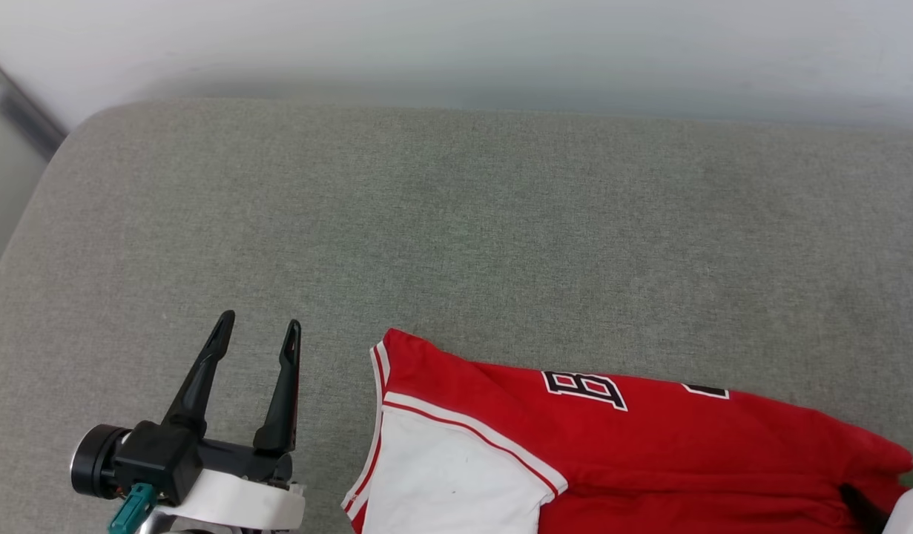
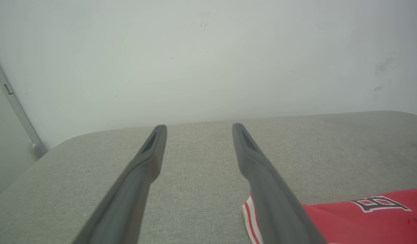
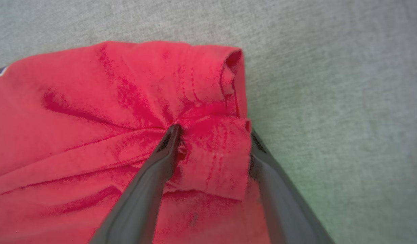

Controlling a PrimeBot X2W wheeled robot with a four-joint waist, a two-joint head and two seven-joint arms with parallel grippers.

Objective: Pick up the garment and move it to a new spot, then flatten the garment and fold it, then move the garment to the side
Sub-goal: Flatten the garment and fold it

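Observation:
The garment point(image 1: 649, 452), bright red with a white sleeve, striped trim and black-and-white lettering, lies folded along the near right part of the grey fabric surface point(image 1: 456, 222). My left gripper point(image 1: 259, 324) stands open just left of the garment's sleeve edge, fingers apart, holding nothing. The left wrist view shows that gripper point(image 2: 199, 128) over bare surface, with the garment point(image 2: 364, 220) at the lower right. In the right wrist view my right gripper point(image 3: 213, 134) is open, its fingers straddling a folded hem corner of the garment point(image 3: 93, 101). One finger presses into a crease.
A pale wall point(image 1: 456, 44) runs along the far edge of the surface. A metal rail point(image 1: 18, 104) slants at the far left corner. The surface's rounded left edge point(image 1: 26, 222) drops away there.

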